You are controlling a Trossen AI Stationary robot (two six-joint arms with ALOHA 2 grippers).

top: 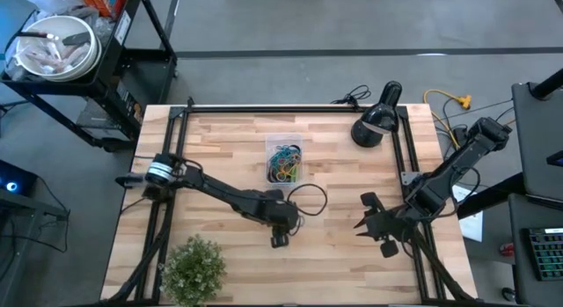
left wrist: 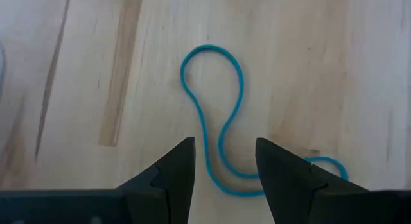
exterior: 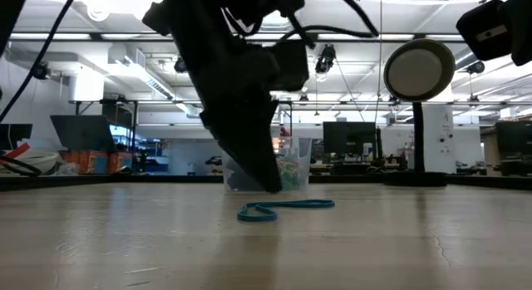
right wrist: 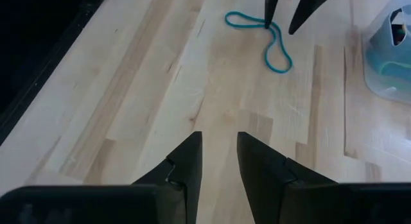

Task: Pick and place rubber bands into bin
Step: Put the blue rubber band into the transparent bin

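- A black desk lamp (top: 376, 122) stands at the far right of the table, and a small green plant (top: 194, 265) sits at the near left corner; both are well apart from my work and block nothing.
- Beyond the table's far left corner, a round white bowl (top: 51, 48) rests on a dark cart.
- The table (top: 220, 149) is pale wooden butcher block, framed by black rails. The low view looks across it into a large room with ceiling lights and screens.
- The bin (top: 283, 159) stands at the middle of the table, toward the far side, with a tangle of rubber bands (top: 285, 162) already inside.
- One blue rubber band (left wrist: 215, 115) lies loose and twisted on the bare wood, nearer than the bin.
- My left gripper (left wrist: 223, 166) hangs low over that band with its fingers a narrow way apart; the middle strands run between the tips, nothing is held.
- My right gripper (right wrist: 218, 160) waits over bare wood on the right of the table, well apart from the band, fingers slightly parted and empty.
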